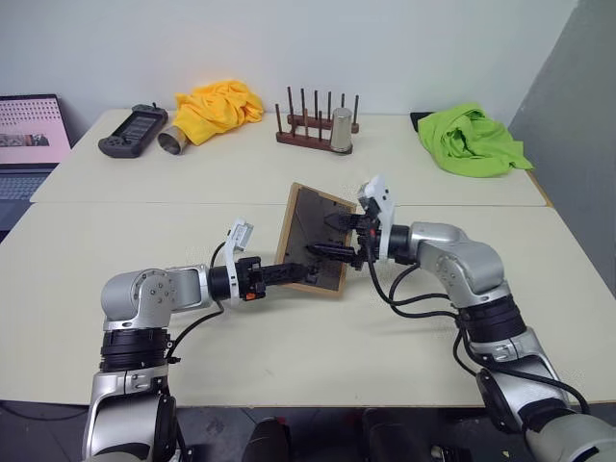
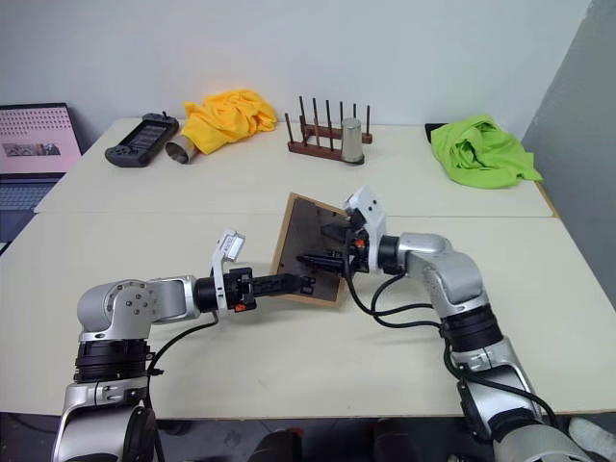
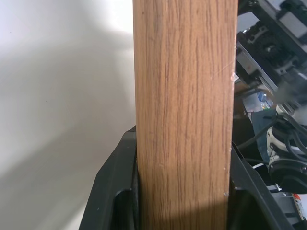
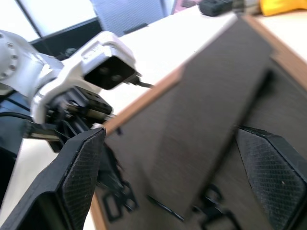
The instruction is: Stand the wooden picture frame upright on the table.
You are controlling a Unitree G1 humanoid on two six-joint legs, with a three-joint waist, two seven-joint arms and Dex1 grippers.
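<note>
Wooden picture frame (image 1: 313,239) held above the near half of the table (image 1: 289,337), dark back facing the camera, tilted, lower edge well clear of the tabletop. Left gripper (image 1: 289,272) pinches the frame's lower edge; in the left wrist view the wood rail sits between both fingers (image 3: 112,191). Right gripper (image 4: 177,167) at the back panel, jaws spread wide, pads apart from the board. Bare tabletop on all sides of the frame; peg rack (image 1: 313,125), metal cup (image 1: 341,131) and green cloth (image 1: 472,141) well apart at the far edge.
</note>
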